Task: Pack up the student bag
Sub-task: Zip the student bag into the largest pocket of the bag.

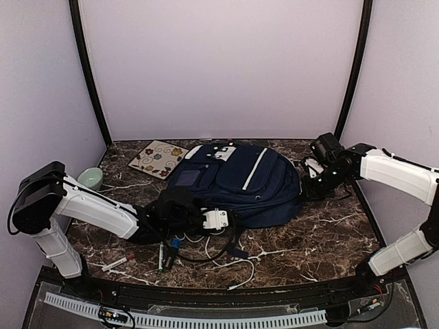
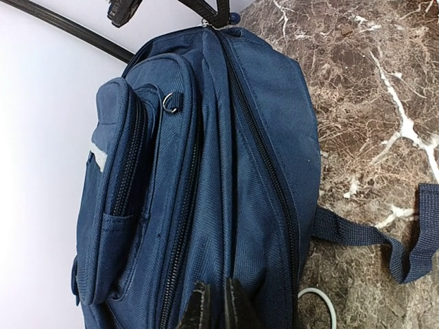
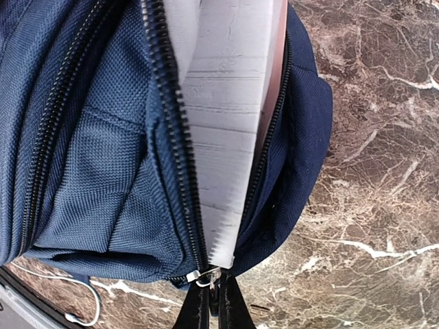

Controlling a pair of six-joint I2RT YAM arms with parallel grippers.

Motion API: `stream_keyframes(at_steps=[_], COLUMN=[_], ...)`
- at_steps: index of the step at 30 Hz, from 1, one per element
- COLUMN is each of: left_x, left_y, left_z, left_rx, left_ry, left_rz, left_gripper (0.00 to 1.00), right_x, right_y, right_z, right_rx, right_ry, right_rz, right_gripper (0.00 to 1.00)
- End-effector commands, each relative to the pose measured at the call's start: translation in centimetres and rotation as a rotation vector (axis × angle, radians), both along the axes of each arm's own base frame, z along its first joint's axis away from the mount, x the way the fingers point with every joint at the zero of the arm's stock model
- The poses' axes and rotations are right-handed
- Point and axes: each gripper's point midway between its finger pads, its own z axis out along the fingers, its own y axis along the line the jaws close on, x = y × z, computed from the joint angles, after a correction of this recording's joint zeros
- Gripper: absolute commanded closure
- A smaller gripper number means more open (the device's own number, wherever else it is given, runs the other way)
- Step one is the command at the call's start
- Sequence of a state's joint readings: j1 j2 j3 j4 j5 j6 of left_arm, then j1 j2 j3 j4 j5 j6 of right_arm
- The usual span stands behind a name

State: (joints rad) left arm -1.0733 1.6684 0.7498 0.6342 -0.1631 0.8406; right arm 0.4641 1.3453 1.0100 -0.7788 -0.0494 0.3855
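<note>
**A:** Dark marbled tabletop [image 1: 329, 240] and pale lilac walls [image 1: 219, 68] are filling the overhead view. Where is the student bag [image 1: 240, 181] sitting?

**B:** It is lying flat in the middle, reaching toward the far edge. It is navy, with white stripes showing on its front pockets.

**A:** What is the right pincer [image 3: 211, 305] doing?

**B:** It is working at the bag's right end. Its fingers are pressed together and pinching the zipper pull [image 3: 204, 277] at the end of a zip track. That compartment is gaping open, and a white lined sheet [image 3: 230, 137] is poking out between the zipper teeth.

**A:** And the left pincer [image 2: 217, 305]?

**B:** It is sitting at the bag's near-left corner. Its fingers are drawn close together, pinching the fabric beside a closed zip. A metal ring [image 2: 171, 102] is hanging on a pocket in that wrist view, and a navy strap [image 2: 384, 240] is trailing onto the marble.

**A:** Is anything else lying around?

**B:** A floral-patterned card [image 1: 159, 157] is resting near the far-left corner, just beside the bag. A pale green bowl [image 1: 90, 178] is standing by the left edge. A red-capped marker [image 1: 118, 262] and a white cable [image 1: 236, 271] are lying toward the near edge, in front of the bag.
</note>
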Motion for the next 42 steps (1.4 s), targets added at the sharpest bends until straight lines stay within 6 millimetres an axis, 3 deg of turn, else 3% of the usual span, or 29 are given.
stream_keyframes(at_steps=[1,6,9,15,17,20,21,23,25,28,30,36,38,42], left_x=[0.7,0.9,0.8,0.7,0.6,-0.1,-0.4,-0.3,0.9,3.8,4.6,3.4,3.6,5.9], left_y=[4.6,5.7,5.7,5.5,5.0,4.1,4.0,4.3,5.6,9.8,12.7,18.7,19.5,18.5], left_z=[-3.1,-2.4,-2.1,-1.8,-0.9,0.7,1.3,2.2,2.7,0.6,-1.5,-6.4,-7.4,-8.4], left_rx=[0.15,0.115,0.108,0.084,0.032,-0.049,-0.083,-0.151,-0.232,-0.295,-0.302,-0.282,-0.318,-0.312], left_ry=[0.065,0.088,0.098,0.119,0.149,0.233,0.262,0.324,0.416,0.645,0.749,0.834,0.876,0.896], left_rz=[0.103,0.121,0.117,0.112,0.116,0.094,0.095,0.133,0.256,0.573,0.753,1.016,1.047,1.041], left_gripper=[1.0,1.0,1.0,1.0,0.98,0.5,0.4,0.31,0.24,0.25,0.28,0.27,0.26,0.26], right_x=[2.0,4.8,6.1,5.4,4.4,3.3,3.0,2.4,2.0,1.6,1.4,1.0,0.7,0.1], right_y=[-6.9,-8.1,-7.1,-6.4,-5.5,-4.0,-3.7,-3.1,-2.7,-2.1,-1.9,-0.8,-0.5,0.2], right_z=[0.8,1.6,2.7,1.8,0.4,-1.0,-1.6,-2.7,-3.6,-4.8,-5.5,-6.8,-7.4,-8.3], right_rx=[-0.269,-0.259,-0.23,-0.193,-0.147,-0.072,-0.058,-0.035,-0.023,-0.01,-0.009,0.004,0.007,0.011], right_ry=[-0.057,-0.082,-0.09,-0.075,-0.044,-0.022,-0.011,0.009,0.023,0.04,0.053,0.073,0.086,0.11], right_rz=[-0.146,-0.167,-0.141,-0.102,-0.074,-0.047,-0.046,-0.036,-0.032,-0.024,-0.017,0.008,0.015,0.03], right_gripper=[1.0,1.0,1.0,1.0,1.0,1.0,1.0,1.0,1.0,1.0,1.0,1.0,1.0,1.0])
